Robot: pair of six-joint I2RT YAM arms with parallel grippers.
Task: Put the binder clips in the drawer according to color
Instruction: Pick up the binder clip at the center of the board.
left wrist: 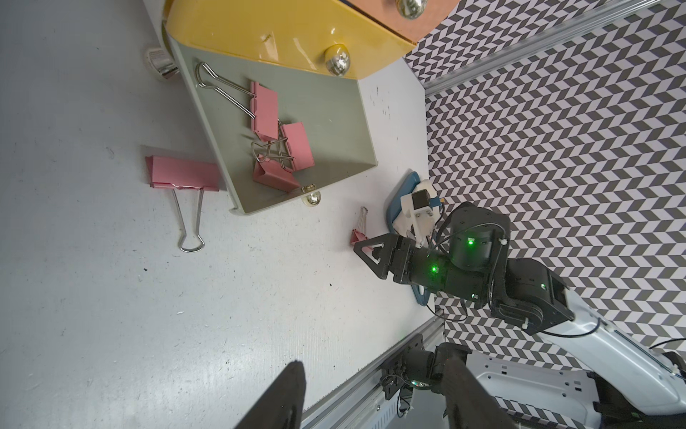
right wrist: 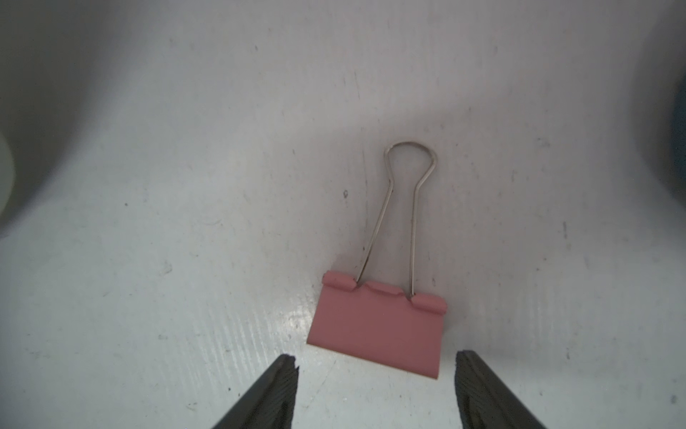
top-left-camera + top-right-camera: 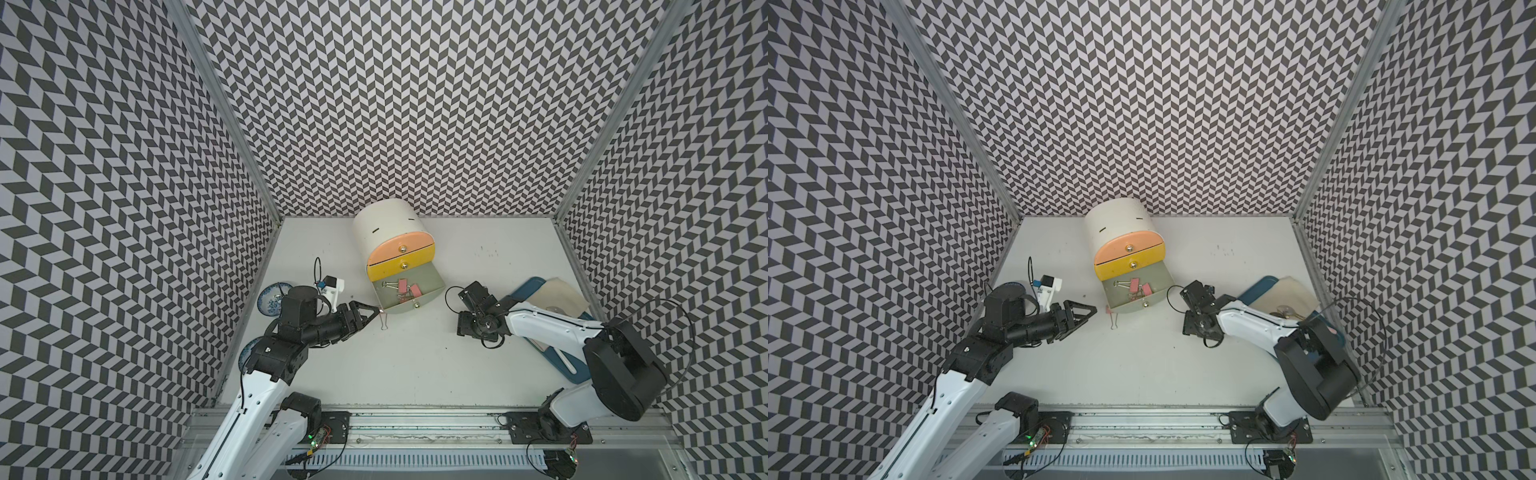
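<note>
We've got three pink binder clips (image 1: 276, 137) with silver wire handles piled in the open grey-green drawer (image 1: 345, 122), and a fourth pink clip (image 1: 183, 174) lies flat on the table (image 1: 111, 297), just beside that drawer's outer wall by its front corner. Off the drawer's opposite side a fifth pink clip (image 2: 378, 327) lies flat just ahead of the right gripper (image 2: 375, 390), jaws wide and empty. The left gripper (image 1: 375, 397), near the fourth clip, is parted and empty too.

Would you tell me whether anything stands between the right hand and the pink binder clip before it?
Nothing visible does: the pink binder clip lies on the table directly ahead of the open right hand, with only table surface between them.
</note>
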